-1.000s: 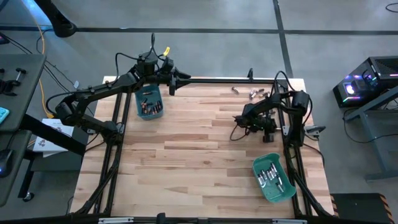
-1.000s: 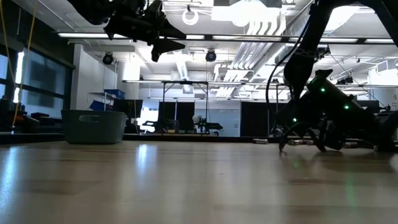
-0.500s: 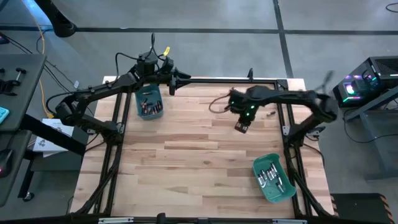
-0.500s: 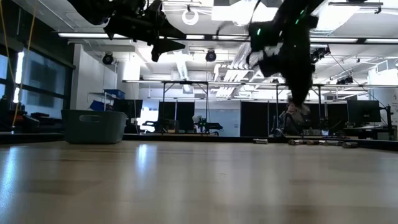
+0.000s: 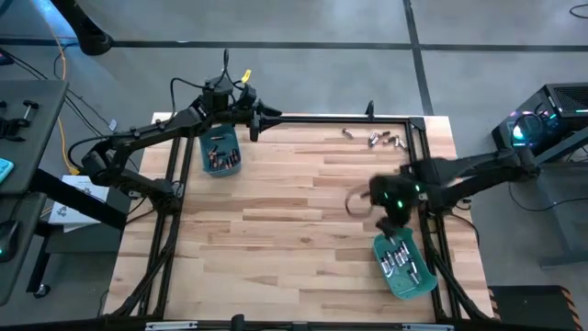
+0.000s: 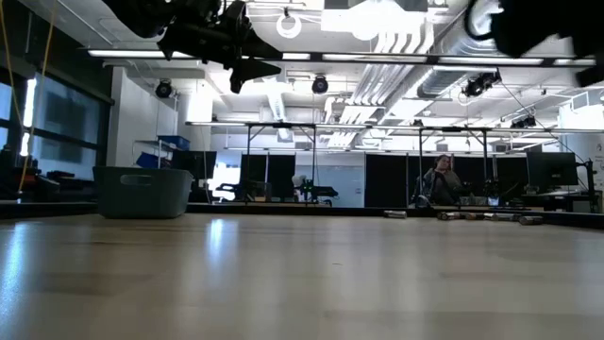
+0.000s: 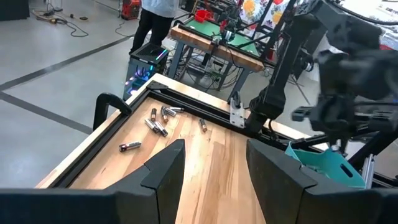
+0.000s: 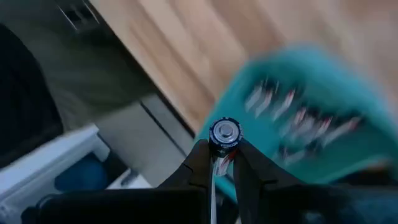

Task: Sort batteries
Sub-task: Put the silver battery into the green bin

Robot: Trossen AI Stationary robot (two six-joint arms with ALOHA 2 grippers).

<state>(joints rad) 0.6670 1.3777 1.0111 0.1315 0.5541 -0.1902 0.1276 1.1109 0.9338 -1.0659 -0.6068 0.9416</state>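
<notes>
While pinched in right claw (image 8: 224, 163), dark silver-capped batt (image 8: 223, 135)

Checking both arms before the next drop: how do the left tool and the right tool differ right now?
The left tool is open and empty; the right tool is shut on a battery. The left tool hangs beside the far bin, while the right tool is at the near bin. Both are raised off the table.
</notes>
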